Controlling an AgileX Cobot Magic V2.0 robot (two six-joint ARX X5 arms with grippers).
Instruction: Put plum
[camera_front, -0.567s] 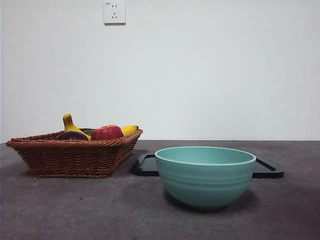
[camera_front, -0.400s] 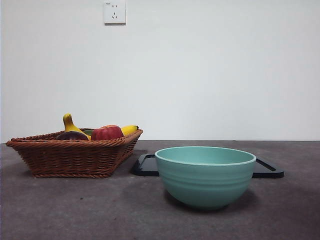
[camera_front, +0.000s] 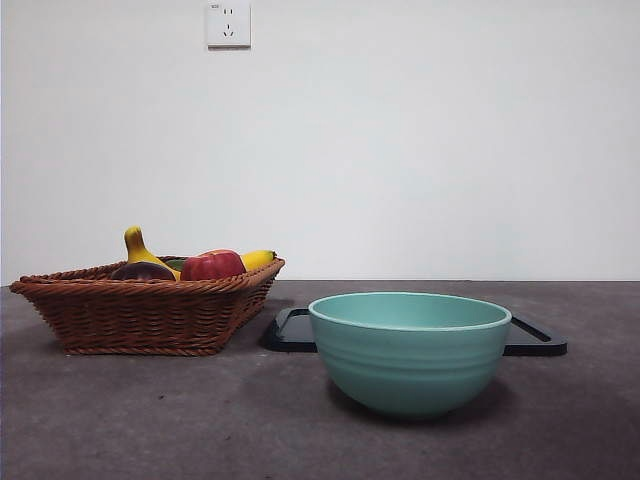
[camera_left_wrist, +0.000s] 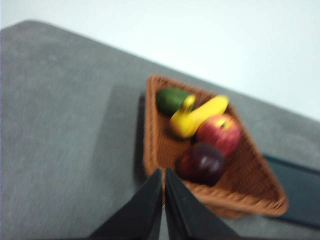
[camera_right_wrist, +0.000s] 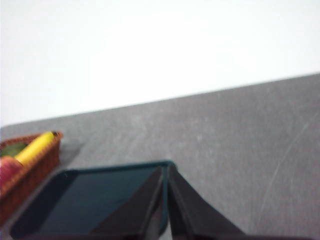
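The dark maroon plum (camera_left_wrist: 201, 163) lies in the brown wicker basket (camera_left_wrist: 155, 150), beside a red apple (camera_left_wrist: 219, 134) and a yellow banana (camera_left_wrist: 196, 116). In the front view only the plum's top (camera_front: 143, 271) shows over the basket rim (camera_front: 140, 312). My left gripper (camera_left_wrist: 164, 175) hovers short of the basket's near edge, jaws shut and empty, a short way from the plum. My right gripper (camera_right_wrist: 165, 172) hangs shut and empty short of the dark tray (camera_right_wrist: 90, 200). Neither arm appears in the front view.
A teal bowl (camera_front: 410, 350) stands at the front centre of the grey table. Behind it lies the flat black tray (camera_front: 535, 338). A green fruit (camera_left_wrist: 171, 100) sits at the basket's far end. A white wall with a socket (camera_front: 229, 24) backs the table.
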